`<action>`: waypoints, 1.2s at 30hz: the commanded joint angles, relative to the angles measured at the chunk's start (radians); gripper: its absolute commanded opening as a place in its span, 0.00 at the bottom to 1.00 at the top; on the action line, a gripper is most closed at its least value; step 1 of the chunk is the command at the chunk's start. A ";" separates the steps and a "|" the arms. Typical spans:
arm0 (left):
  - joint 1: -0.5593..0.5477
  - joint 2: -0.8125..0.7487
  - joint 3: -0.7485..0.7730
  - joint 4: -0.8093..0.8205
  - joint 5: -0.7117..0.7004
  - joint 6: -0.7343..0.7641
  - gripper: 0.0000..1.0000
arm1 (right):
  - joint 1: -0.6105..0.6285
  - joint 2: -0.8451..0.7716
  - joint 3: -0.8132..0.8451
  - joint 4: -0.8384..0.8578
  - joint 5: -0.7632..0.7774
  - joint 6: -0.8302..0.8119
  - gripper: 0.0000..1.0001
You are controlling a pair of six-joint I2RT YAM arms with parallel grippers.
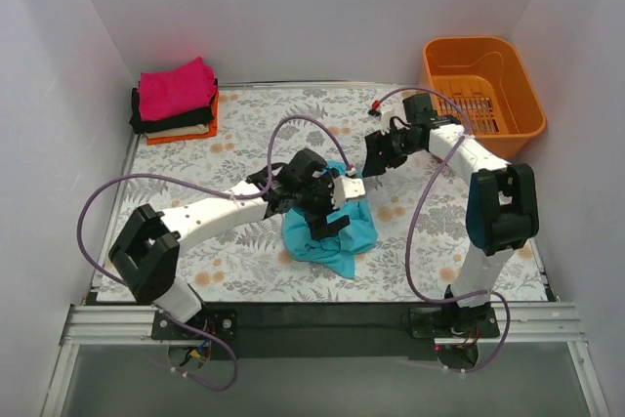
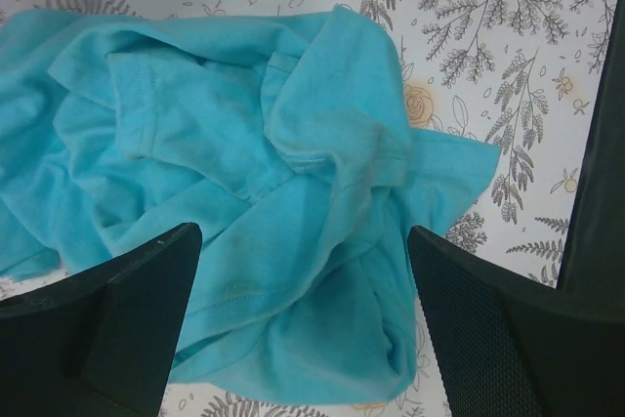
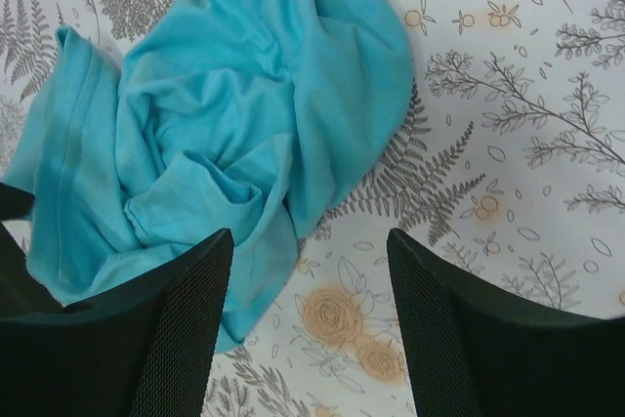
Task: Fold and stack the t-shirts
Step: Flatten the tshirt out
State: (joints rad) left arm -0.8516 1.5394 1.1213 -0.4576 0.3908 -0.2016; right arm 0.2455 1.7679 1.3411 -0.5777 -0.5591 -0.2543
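Bench [image 1: 234, 271]: flower-printed cover, with both arm bases at its near edge.
Teal t-shirt [image 1: 327, 244]: a crumpled heap about the middle of the bench, slightly toward the near edge. It is not yet spread or folded.
Left gripper [image 2: 303, 236]: poised over the heap with its pincer wide. Cloth lies below the gap, but none is pinched.
Right gripper [image 3: 310, 236]: at the heap's far right side, pincer moderately apart and holding nothing. Its gap is over the shirt's edge and bare cover.
Step in hand: probably taking hold of the shirt to open it flat.
Doing it well: each pincer should bite one layer at a hem, not a bunch. The two grips belong on opposite sides, drawn outward so the folds fall open. A grab into the heap's middle would likely lift only a wad.
Left wrist view alone: a sleeve hem [image 2: 146, 114] with its stitching, which the arm hides from above.
Right wrist view alone: a straight hem [image 3: 63, 173] down the cloth's left side, probably a good line to grip.
Top view alone: the folded stack in the far left corner, with the magenta-pink shirt [image 1: 176, 87] on top, the black shirt [image 1: 168, 120] under it and the orange shirt [image 1: 186, 135] lowest. The orange basket [image 1: 469, 46] sits at the far right corner. Both are well apart from the heap.
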 commanded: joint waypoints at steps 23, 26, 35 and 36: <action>0.684 0.016 0.381 0.022 0.141 -0.289 0.00 | -0.081 0.070 0.502 0.006 -0.223 0.161 0.01; 0.822 0.089 0.613 0.027 0.267 -0.399 0.00 | -0.092 0.013 0.623 0.012 -0.265 0.135 0.01; 0.916 -0.105 0.504 -0.079 0.385 -0.262 0.00 | -0.086 -0.226 0.398 -0.004 -0.242 0.009 0.01; 0.916 -0.136 0.450 -0.102 0.375 -0.192 0.00 | -0.078 -0.260 0.269 -0.025 -0.231 -0.012 0.01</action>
State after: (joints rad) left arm 0.0383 1.5227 1.7031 -0.4450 0.7479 -0.5343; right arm 0.1730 1.5436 1.8210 -0.5140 -0.8211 -0.1738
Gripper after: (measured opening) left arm 0.031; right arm 0.020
